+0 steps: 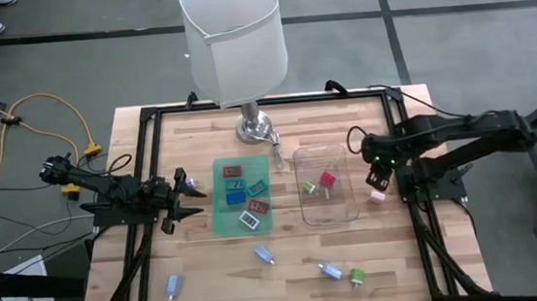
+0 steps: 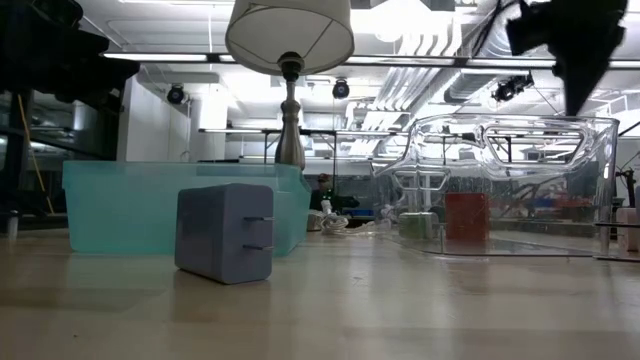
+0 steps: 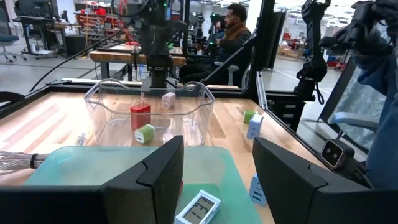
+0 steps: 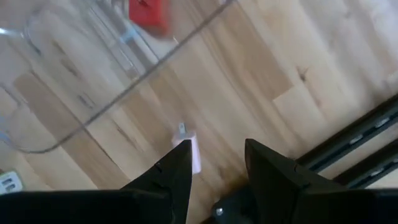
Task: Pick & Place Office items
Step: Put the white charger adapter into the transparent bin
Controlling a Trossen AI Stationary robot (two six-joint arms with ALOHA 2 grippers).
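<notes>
Wooden surface (image 1: 189,138): clear plastic tray (image 1: 329,211) holds red and green pieces; others remain scattered. Right gripper (image 1: 380,172) spread above small pink piece (image 1: 377,197); left gripper (image 1: 191,198) spread, idle.

Left gripper (image 3: 217,180) is raised with its two dark fingers (image 3: 155,177) apart, a clear gap between them, nothing held. Right under that gap lies a small white-framed flat rectangular piece (image 3: 199,208) in the translucent green bin (image 3: 93,162). Ahead stands the clear plastic tray (image 3: 149,112), and inside it a chunky red block (image 3: 140,116) and a rounded green piece (image 3: 145,133). A pale pink piece (image 3: 168,99) shows through the tray's far wall. Beside the tray, on the light wooden table (image 3: 56,118), a small green piece (image 3: 249,115) lies just beside a light blue one (image 3: 255,126). A seated person (image 3: 233,31) is beyond the table.
</notes>
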